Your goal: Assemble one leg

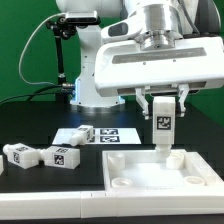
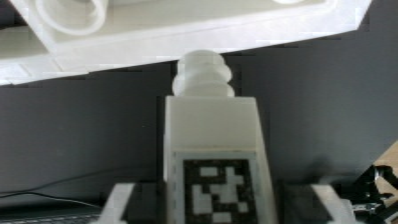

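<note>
My gripper (image 1: 162,118) is shut on a leg (image 1: 162,124), a white block with a black-and-white tag, held upright. Its lower end sits just above or at the far right corner of the large flat white square piece (image 1: 150,178) with the raised rim. In the wrist view the leg (image 2: 214,140) runs away from the fingers (image 2: 139,200), its rounded peg end (image 2: 203,72) pointing at the white square piece (image 2: 178,40). I cannot tell whether peg and piece touch. Three more legs (image 1: 62,156) lie on the table at the exterior view's left.
The marker board (image 1: 112,134) lies flat behind the white square piece, with one leg (image 1: 80,134) near its left end. The robot base (image 1: 95,70) and a black cable stand at the back. A green wall is behind.
</note>
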### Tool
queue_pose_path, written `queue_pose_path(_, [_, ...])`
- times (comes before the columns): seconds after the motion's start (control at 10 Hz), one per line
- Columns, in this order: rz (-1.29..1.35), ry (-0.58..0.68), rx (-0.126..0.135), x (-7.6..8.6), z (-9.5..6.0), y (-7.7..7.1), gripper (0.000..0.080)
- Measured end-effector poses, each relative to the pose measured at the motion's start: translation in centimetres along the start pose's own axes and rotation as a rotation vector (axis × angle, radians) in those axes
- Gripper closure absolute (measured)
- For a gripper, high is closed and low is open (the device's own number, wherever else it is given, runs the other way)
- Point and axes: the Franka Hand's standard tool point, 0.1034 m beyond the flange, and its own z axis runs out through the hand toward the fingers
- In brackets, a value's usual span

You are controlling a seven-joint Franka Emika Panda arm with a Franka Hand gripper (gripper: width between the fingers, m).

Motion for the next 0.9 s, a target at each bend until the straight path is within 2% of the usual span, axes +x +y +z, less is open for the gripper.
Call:
queue_pose_path(0.2, [-0.038, -0.051, 0.023, -1.1, 0.3, -3.1, 0.0515])
queue_pose_path(0.4, [-0.079, -0.051, 0.024, -1.7, 0.5, -4.7, 0.0515])
queue_pose_path(0.9, [-0.080, -0.053, 0.020, -1.8, 0.6, -4.4, 0.0515])
